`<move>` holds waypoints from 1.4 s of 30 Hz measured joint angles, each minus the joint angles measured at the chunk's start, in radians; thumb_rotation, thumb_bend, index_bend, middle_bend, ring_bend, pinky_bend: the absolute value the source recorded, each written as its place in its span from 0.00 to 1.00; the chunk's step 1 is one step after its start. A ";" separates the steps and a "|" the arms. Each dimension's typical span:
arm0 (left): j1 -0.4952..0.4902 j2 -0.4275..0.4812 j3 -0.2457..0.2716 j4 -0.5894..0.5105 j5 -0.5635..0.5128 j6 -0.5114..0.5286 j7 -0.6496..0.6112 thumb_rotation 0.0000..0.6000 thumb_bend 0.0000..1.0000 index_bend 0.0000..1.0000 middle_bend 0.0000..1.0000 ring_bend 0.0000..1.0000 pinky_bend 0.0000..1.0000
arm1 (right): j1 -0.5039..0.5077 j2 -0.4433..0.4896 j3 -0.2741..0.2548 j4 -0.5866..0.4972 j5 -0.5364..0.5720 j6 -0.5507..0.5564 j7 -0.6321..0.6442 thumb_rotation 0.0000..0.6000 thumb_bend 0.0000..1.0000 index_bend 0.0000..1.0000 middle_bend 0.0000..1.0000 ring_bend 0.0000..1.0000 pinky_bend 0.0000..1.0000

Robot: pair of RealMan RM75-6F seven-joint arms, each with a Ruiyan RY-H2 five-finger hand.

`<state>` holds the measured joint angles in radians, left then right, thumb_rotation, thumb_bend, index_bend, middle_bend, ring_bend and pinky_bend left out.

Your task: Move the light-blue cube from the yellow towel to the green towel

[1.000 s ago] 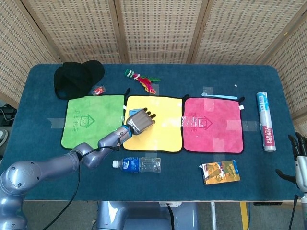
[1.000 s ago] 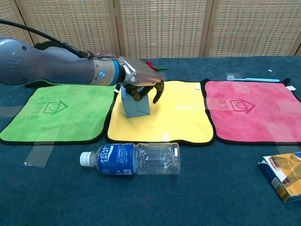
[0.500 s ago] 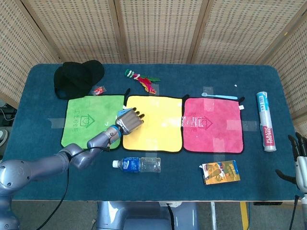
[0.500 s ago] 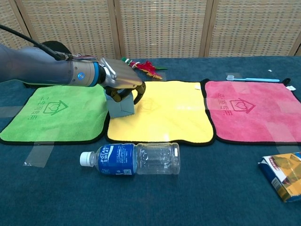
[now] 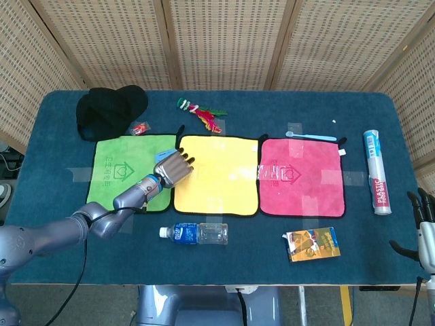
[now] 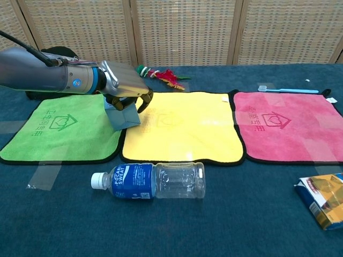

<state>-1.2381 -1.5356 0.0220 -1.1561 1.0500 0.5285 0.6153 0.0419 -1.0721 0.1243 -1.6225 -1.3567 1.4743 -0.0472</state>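
Note:
My left hand (image 5: 172, 167) (image 6: 125, 85) grips the light-blue cube (image 6: 123, 115) from above, its fingers curled over the top. The cube (image 5: 165, 157) hangs tilted over the seam between the green towel (image 5: 119, 178) (image 6: 59, 131) and the yellow towel (image 5: 221, 173) (image 6: 185, 128), mostly above the green towel's right edge. Whether it touches the cloth I cannot tell. My right hand (image 5: 425, 227) shows at the far right edge of the head view, off the table's corner, its fingers apart and holding nothing.
A plastic bottle (image 6: 149, 181) lies in front of the towels. A pink towel (image 5: 302, 175) lies right of the yellow one. A black cap (image 5: 109, 109), colourful toy (image 5: 202, 114), snack box (image 5: 311, 244), plastic roll (image 5: 376, 171) and toothbrush (image 5: 311, 136) lie around.
My left hand has carried the cube leftwards from the middle-left of the yellow towel to the green towel's right edge. The right hand has not moved.

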 measured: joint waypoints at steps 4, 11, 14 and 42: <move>0.008 0.011 0.011 -0.001 -0.011 0.011 0.010 1.00 1.00 0.39 0.18 0.23 0.19 | 0.001 0.001 -0.001 0.000 -0.001 -0.002 0.001 1.00 0.00 0.00 0.00 0.00 0.00; 0.027 0.030 0.024 -0.003 -0.023 0.022 0.009 1.00 1.00 0.39 0.18 0.23 0.19 | 0.001 0.002 -0.003 -0.004 -0.007 0.000 0.000 1.00 0.00 0.00 0.00 0.00 0.00; 0.039 0.038 0.023 -0.005 -0.030 0.030 -0.004 1.00 1.00 0.39 0.18 0.23 0.19 | 0.000 0.002 -0.004 -0.007 -0.009 0.001 -0.001 1.00 0.00 0.00 0.00 0.00 0.00; 0.157 0.144 0.046 -0.047 -0.002 0.096 -0.088 1.00 1.00 0.21 0.08 0.13 0.14 | 0.001 0.007 -0.018 -0.041 -0.050 0.016 -0.020 1.00 0.00 0.00 0.00 0.00 0.00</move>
<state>-1.0809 -1.3914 0.0685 -1.2030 1.0481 0.6249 0.5269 0.0428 -1.0655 0.1067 -1.6639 -1.4063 1.4899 -0.0676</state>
